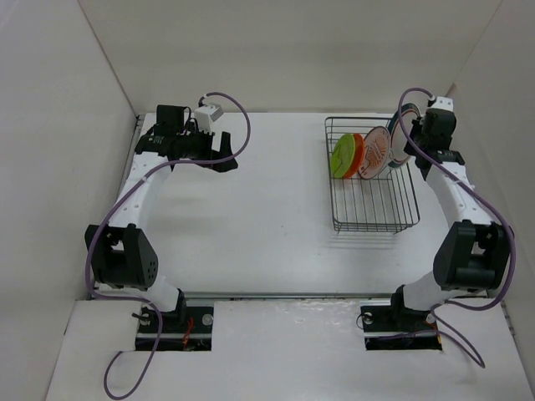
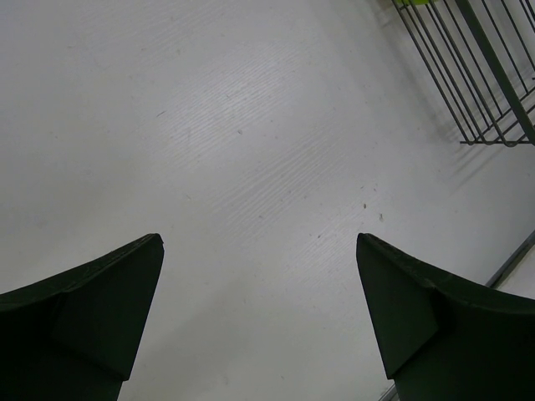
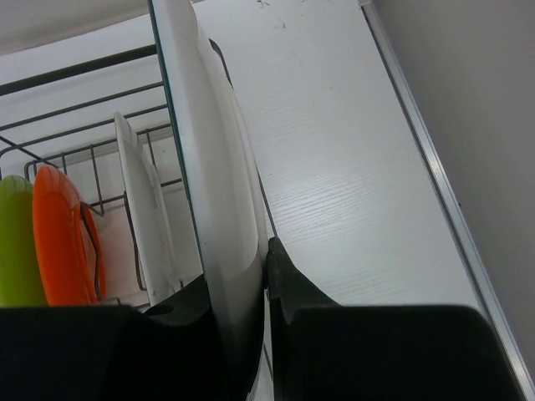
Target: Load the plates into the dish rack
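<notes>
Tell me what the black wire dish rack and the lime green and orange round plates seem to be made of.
Black wire dish rack: likely coated metal, dull black; thin straight rods in a grid. Lime green round plate and orange round plate: probably plastic, smooth with soft sheen; solid bright colour, thin edges. Glazed ceramic cannot be excluded.

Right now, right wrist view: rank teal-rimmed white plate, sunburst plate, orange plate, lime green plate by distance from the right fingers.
1. Large white teal-rimmed plate: between the right fingers.
2. White sunburst plate: next left, in the black wire rack.
3. Orange plate: further left.
4. Lime green plate: leftmost.
</notes>
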